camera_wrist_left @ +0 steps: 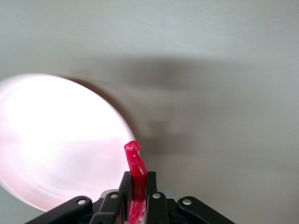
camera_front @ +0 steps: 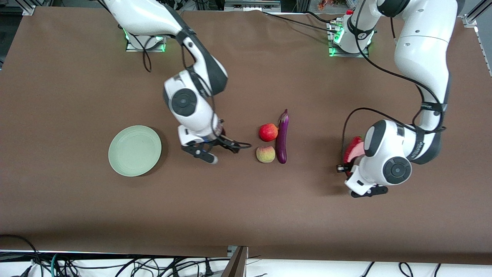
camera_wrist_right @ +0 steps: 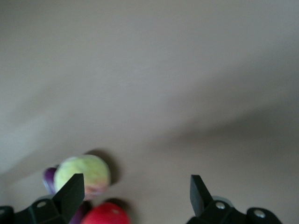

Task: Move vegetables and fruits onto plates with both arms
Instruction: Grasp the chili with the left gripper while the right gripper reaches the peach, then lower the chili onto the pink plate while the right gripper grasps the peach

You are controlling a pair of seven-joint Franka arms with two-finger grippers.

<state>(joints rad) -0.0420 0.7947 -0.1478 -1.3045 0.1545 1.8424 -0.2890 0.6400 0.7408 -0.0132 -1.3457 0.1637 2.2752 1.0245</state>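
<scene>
From my station the table (camera_front: 77,77) wears a matt brown cloth-like cover, and the pale green plate (camera_front: 135,150) on it has the same dull, unshiny finish. The eggplant (camera_front: 282,136) is smooth and glossy purple, the chili pepper (camera_wrist_left: 136,164) slick and waxy like plastic, while the yellowish-pink fruit (camera_front: 265,154) looks softer and matt, though I can't be sure through this feed. The arms' shells are glossy white plastic and the right gripper (camera_wrist_right: 135,191) fingers matt black.

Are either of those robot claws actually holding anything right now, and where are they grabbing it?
Yes. The left gripper is shut on the red chili pepper, its curved tip sticking out over the pink plate. The right gripper is open, holding nothing.
</scene>
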